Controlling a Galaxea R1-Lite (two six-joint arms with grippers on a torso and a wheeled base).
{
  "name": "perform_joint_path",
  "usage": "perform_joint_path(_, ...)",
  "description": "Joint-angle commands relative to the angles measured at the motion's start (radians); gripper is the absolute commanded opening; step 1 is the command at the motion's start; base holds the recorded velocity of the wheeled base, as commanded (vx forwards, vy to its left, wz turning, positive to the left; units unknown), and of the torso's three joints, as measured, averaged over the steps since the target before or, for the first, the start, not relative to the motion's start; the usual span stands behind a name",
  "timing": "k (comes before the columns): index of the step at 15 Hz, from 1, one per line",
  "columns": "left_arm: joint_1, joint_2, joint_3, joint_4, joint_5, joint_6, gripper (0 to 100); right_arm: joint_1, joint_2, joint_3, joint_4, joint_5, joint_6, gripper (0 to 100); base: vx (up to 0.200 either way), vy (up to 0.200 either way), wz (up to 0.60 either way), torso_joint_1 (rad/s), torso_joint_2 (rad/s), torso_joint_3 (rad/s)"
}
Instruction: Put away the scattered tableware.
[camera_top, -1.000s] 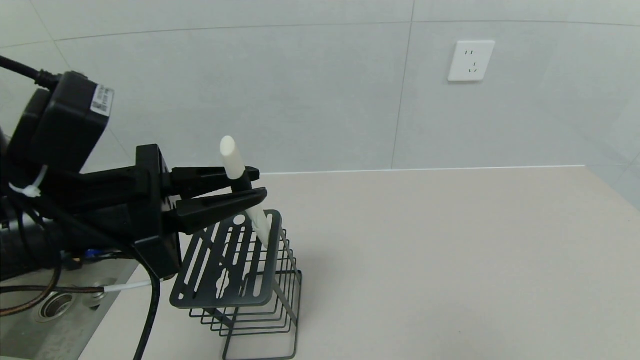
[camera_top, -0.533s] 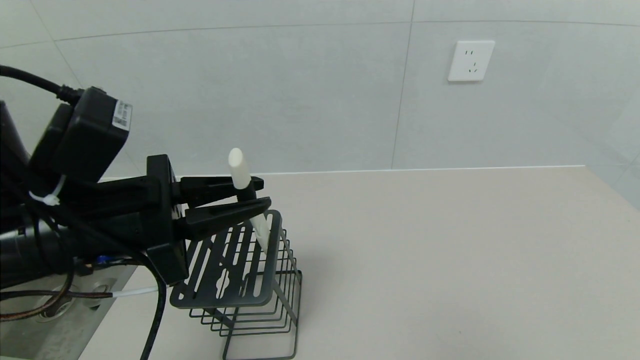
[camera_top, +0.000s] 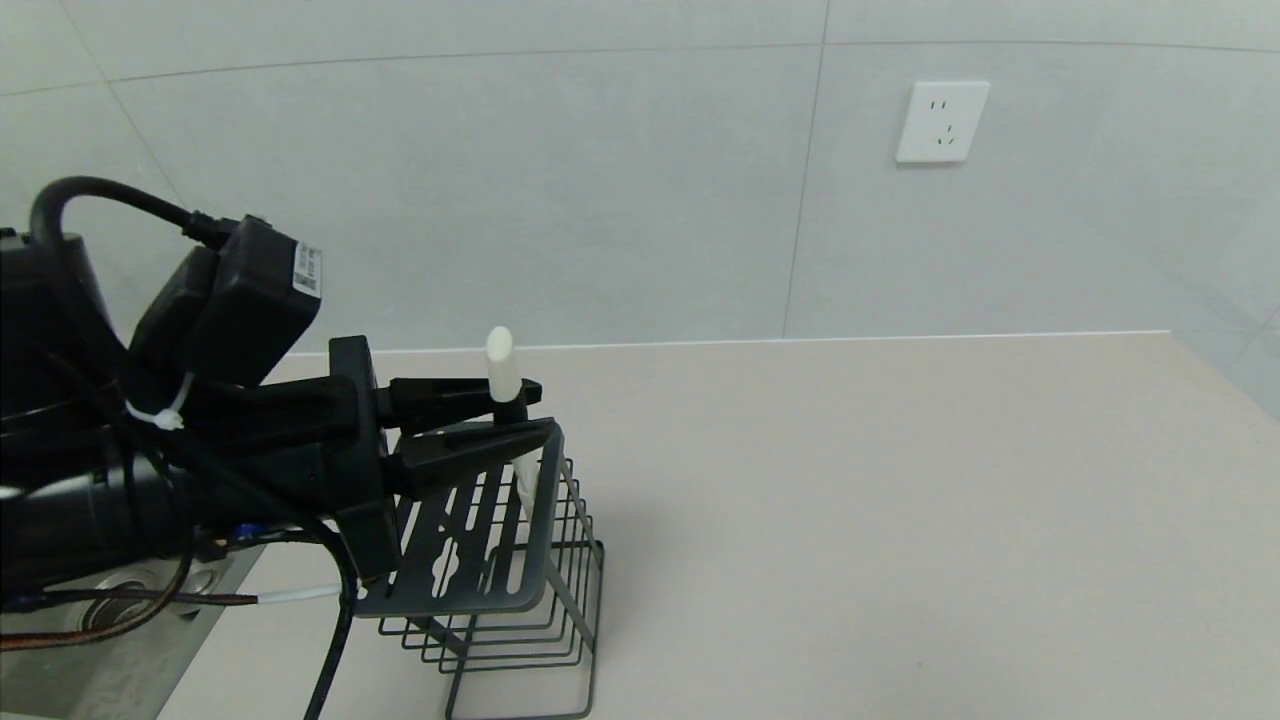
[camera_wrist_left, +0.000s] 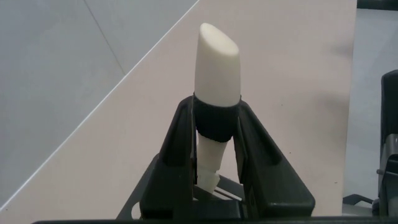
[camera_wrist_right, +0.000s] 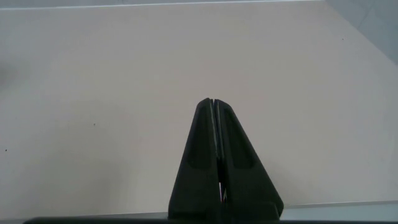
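A knife with a white handle (camera_top: 500, 357) stands nearly upright, its lower part down in a slot of the black wire rack (camera_top: 500, 600) on the beige counter. My left gripper (camera_top: 522, 408) is shut on the knife at the black band below the handle, just above the rack's slotted top plate. In the left wrist view the white handle (camera_wrist_left: 217, 62) sticks up between the fingers of my left gripper (camera_wrist_left: 217, 121). The blade is only partly hidden by the rack and the gripper. My right gripper (camera_wrist_right: 212, 103) is shut with nothing in it, over bare counter.
A steel sink (camera_top: 90, 650) lies at the counter's near left, beside the rack. The beige counter (camera_top: 880, 520) stretches open to the right of the rack. A tiled wall with a white socket (camera_top: 941, 121) closes off the back.
My left gripper has come down and slightly right with the knife. The handle has sunk lower and stands more upright, with more of the knife inside the rack. The rack has not moved.
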Motion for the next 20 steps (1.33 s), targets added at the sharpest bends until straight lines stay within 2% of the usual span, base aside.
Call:
perform_joint_path(1, 0.0, 0.004, 0.013, 0.001, 0.011, 0.0, 0, 0.0, 0.001, 0.0, 0.0, 0.0, 0.0, 0, 0.0, 0.0, 0.0, 0.0, 0.0, 0.0)
perform_joint_path(20, 0.008, 0.0, 0.073, 0.001, 0.019, -0.003, 0, 0.0, 0.001, 0.0, 0.0, 0.0, 0.0, 0, 0.0, 0.0, 0.0, 0.0, 0.0, 0.0)
